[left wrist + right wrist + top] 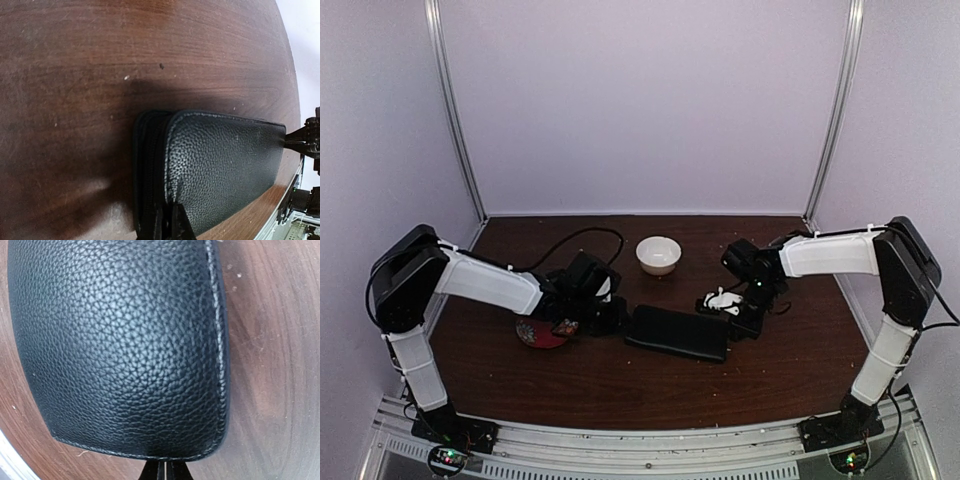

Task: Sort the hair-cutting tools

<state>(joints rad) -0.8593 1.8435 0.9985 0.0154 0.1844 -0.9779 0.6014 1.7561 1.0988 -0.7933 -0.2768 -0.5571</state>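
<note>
Black case (120, 340) shows in both wrist views; left pincer (167, 226) and right pincer (162, 471) sit shut at its edges, grip unclear.

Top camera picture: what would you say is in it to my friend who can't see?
A flat black case lies in the middle of a brown table, with the left claw at one end and the right claw at the other. A white bowl sits behind it, and a red plate peeks out beside the left arm.

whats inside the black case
Its inside is not visible: the black case lies closed and flat on the table, only its pebbled outer cover and stitched edge showing. Anything it may hold is hidden.
</note>
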